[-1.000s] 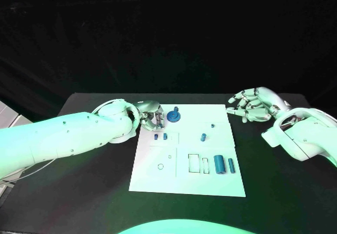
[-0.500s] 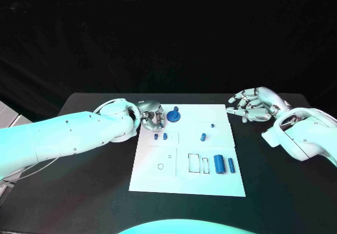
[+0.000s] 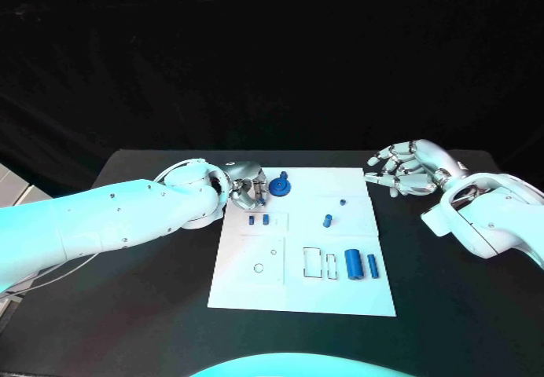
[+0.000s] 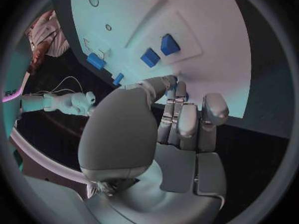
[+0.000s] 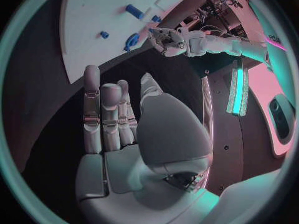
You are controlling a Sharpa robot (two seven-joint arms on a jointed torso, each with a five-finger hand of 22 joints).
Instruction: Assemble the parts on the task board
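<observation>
The left hand (image 3: pixel 246 191) sits at the far left corner of the white board (image 3: pixel 351 294), fingers curled in toward the round blue knob piece (image 3: pixel 280 186) that stands just beside them. The fingertips aren't pinching it — in the left wrist view the fingers (image 4: pixel 187 122) are bunched together, reaching onto the board edge, with a small blue piece pinched between thumb and fingertips.

The right hand (image 3: pixel 406 170) hovers off the board's far right corner, fingers spread, holding nothing — well apart from any part.

What the next move hangs on: the knob is right against the left hand, on the side toward the board's middle, so the left arm is by far the nearer one.

Working outward, two little blue blocks (image 3: pixel 259 221) sit in a recessed square just nearer the robot than that hand. Mid-board there's a small peg (image 3: pixel 328 220) and a tiny stud (image 3: pixel 343 202). Two blue cylinders (image 3: pixel 362 264) lie near the right edge, long axes running toward and away from the robot, next to empty rectangular slots (image 3: pixel 320 263).
</observation>
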